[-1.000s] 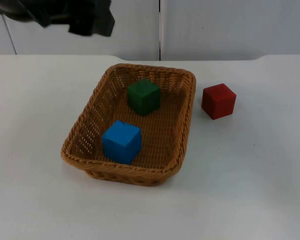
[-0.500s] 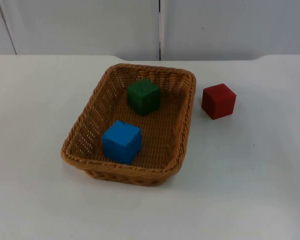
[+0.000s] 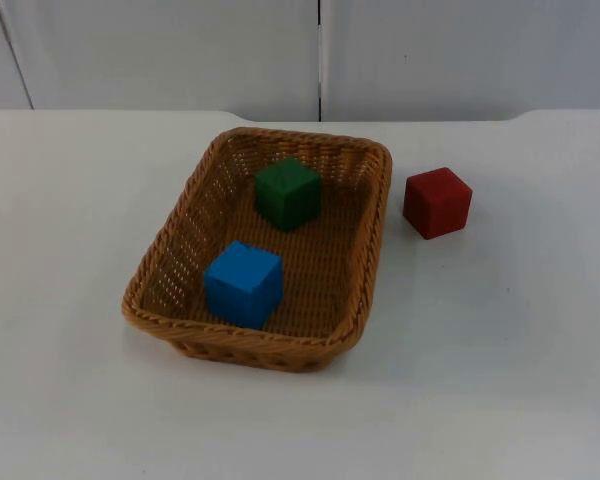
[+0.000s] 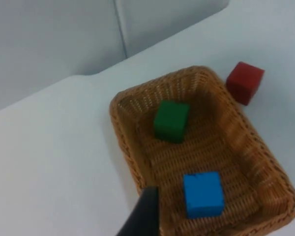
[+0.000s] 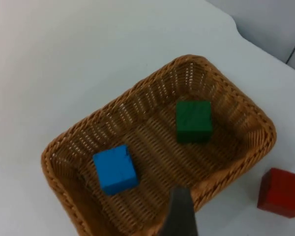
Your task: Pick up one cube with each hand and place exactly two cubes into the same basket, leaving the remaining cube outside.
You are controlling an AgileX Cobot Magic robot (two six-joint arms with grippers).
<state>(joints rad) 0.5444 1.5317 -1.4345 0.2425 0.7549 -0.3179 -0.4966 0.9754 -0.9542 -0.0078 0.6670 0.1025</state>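
Two cubes in the basket, one outside

Below both raised grippers, finger state untellable, the basket (image 3: 365, 250) holds the green cube (image 3: 287, 193) and blue cube (image 3: 243, 283); the red cube (image 3: 437, 202) sits beside it.

Top cam fixed, looks down and forward across the table (image 3: 70, 400) to the partition wall (image 3: 460, 55), basket (image 3: 370, 250) mid-frame. Left wrist cam sits high over the basket (image 4: 125, 105), angled toward the wall. Right wrist cam also high, steeper onto the basket (image 5: 236, 103). All three share basket and its surroundings.
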